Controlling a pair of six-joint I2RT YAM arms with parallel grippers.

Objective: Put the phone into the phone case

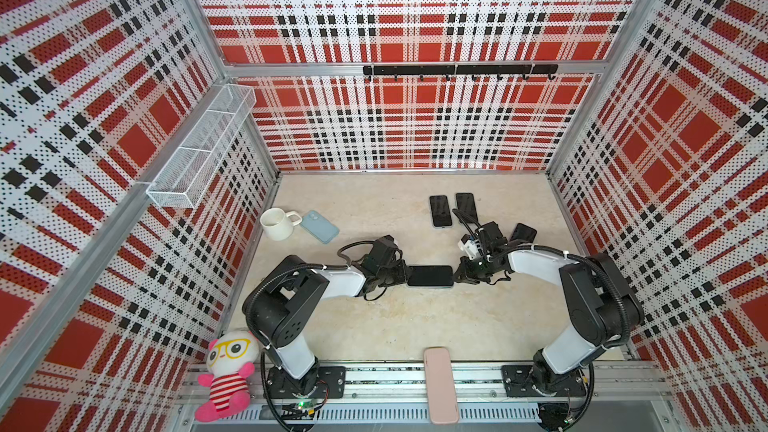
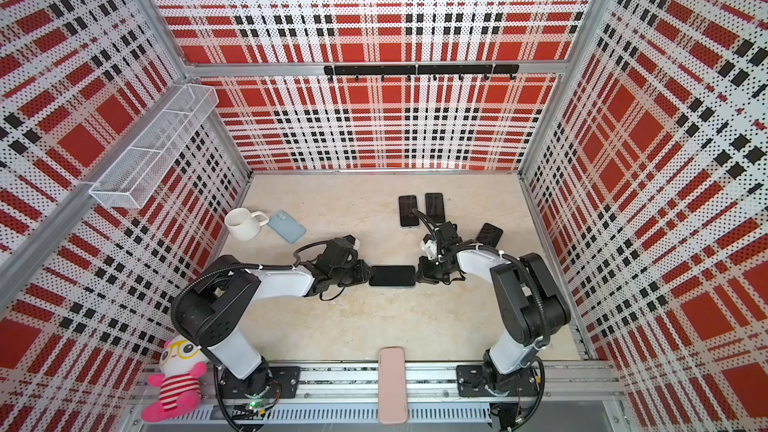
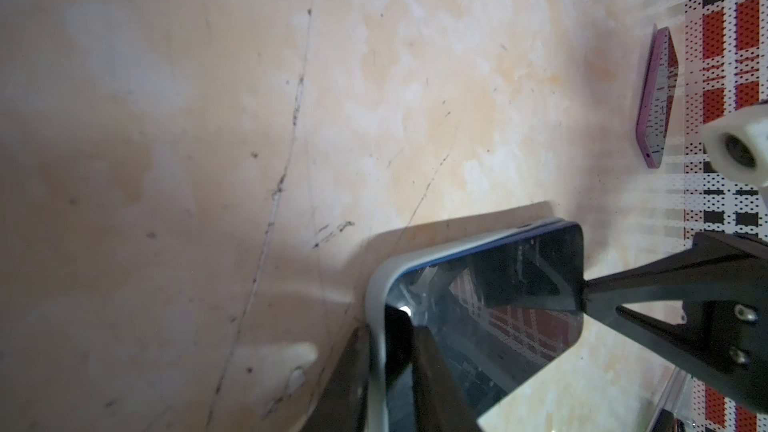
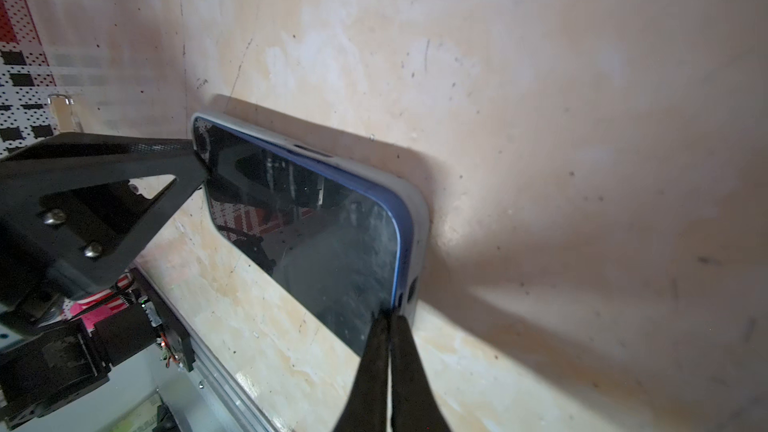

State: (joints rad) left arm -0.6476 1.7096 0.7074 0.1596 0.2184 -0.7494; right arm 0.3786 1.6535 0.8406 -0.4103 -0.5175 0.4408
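1. The phone (image 1: 429, 275) lies screen up in the middle of the desk (image 1: 374, 326). It is set crosswise between the two tools, and both top views show this (image 2: 392, 275).
2. It sits in the pale grey phone case (image 4: 420, 209). In the right wrist view the phone's blue edge shows just inside the grey rim. Whether it is pressed fully home cannot be told.
3. The left tool (image 1: 405, 277) is narrow and clamped over the left end of the phone case. In the left wrist view one finger (image 3: 349, 376) lies outside the grey rim and the other rests on the dark screen.
4. The right tool (image 1: 457, 277) has its fingers pressed together with nothing between them. In the right wrist view their tips touch the phone's right end near a corner.
5. At the back left, a white mug (image 1: 276, 224) stands just beside a light blue cover (image 1: 319, 226).
6. Two dark phones (image 1: 440, 211) lie side by side at the back. A third (image 1: 523, 233) lies near the right wall, partly hidden by the right arm.
7. A pink cover (image 1: 441, 384) lies across the front rail. A plush toy (image 1: 226, 371) sits in the front left corner.
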